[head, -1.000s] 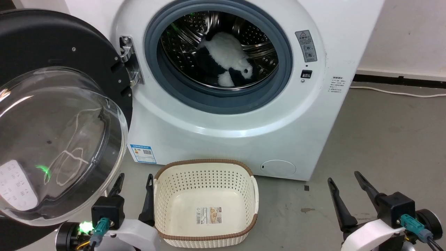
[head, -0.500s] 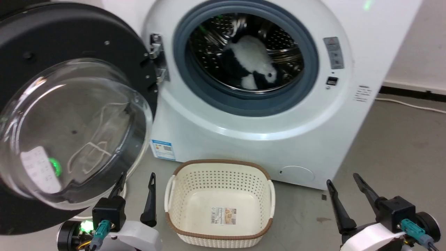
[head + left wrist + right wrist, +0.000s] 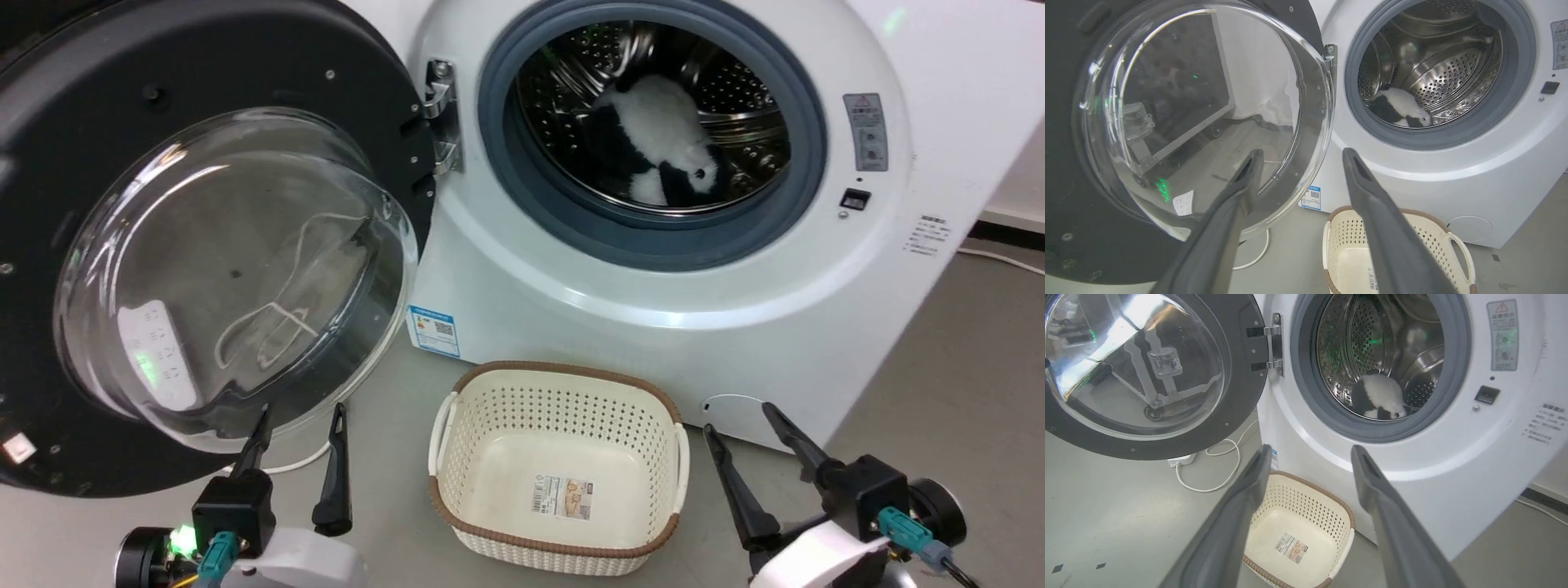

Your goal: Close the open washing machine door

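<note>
- Head view: I see the washing machine door (image 3: 237, 269) swung wide open, left of the washing machine (image 3: 653, 310) and hanging on its hinge (image 3: 441, 122) beside the grey gasket (image 3: 678, 245). The left gripper (image 3: 300, 408) sits just below the door's lower rim, jaws apart and empty. The right gripper (image 3: 738, 416), jaws also apart, is near the machine's lower front. A basket (image 3: 563, 374) stands on the floor (image 3: 939, 367) between them, close to the machine.
- Left wrist view: my fingers (image 3: 1229, 212) straddle the hinge-side edge of the glass bowl. I cannot tell whether either one touches it.
- Right wrist view: open floor lies under the door, left of the basket, crossed by a white cable (image 3: 1224, 473). A black-and-white plush toy (image 3: 1380, 396) lies inside the drum, back from the gasket.
</note>
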Motion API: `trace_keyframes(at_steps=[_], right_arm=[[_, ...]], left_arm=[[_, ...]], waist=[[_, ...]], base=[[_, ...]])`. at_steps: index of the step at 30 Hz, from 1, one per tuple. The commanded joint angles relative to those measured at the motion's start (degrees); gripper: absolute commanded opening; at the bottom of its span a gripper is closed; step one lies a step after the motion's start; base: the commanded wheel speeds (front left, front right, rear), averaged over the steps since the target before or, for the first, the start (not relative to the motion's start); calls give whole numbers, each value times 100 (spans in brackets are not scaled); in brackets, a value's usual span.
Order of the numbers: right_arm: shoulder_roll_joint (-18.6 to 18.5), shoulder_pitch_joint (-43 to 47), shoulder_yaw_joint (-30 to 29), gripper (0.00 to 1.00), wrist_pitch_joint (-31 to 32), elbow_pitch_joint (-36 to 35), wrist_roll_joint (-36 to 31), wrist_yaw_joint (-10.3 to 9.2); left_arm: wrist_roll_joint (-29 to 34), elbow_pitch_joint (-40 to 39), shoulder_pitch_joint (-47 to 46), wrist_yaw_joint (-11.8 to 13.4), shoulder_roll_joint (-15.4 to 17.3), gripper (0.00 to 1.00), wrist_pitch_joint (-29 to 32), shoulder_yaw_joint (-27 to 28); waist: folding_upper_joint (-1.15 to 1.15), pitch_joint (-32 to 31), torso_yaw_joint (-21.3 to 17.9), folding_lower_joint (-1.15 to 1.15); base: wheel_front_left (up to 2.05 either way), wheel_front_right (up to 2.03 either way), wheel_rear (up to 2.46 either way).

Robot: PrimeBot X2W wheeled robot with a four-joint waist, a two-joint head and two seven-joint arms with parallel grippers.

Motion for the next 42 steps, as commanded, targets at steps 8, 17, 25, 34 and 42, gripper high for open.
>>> trace_keyframes(at_steps=[8, 17, 25, 34, 42], right_arm=[[-114, -172, 243, 100, -132, 134, 125, 2], [-158, -181, 437, 100, -311, 260, 220, 2], [-179, -140, 507, 100, -406, 331, 246, 3], [-167, -100, 572, 100, -513, 403, 276, 3], [-160, -18, 558, 100, -608, 443, 284, 3]], left_arm=[[-64, 3, 147, 60, 3, 100, -136, -24], [-77, 8, 239, 64, 8, 100, -316, 5], [-95, 26, 265, 32, 8, 100, -411, 40], [-143, 48, 291, -12, 5, 98, -519, 56], [-351, 34, 224, -142, 4, 0, -615, 158]], waist=[[0, -3, 204, 0], [0, -12, 554, 0], [0, -33, 732, 0], [0, -38, 944, 0], [0, -22, 1148, 0]], base=[[-12, -12, -12], [-3, -3, -3], [0, 0, 0], [0, 0, 0], [0, 0, 0]])
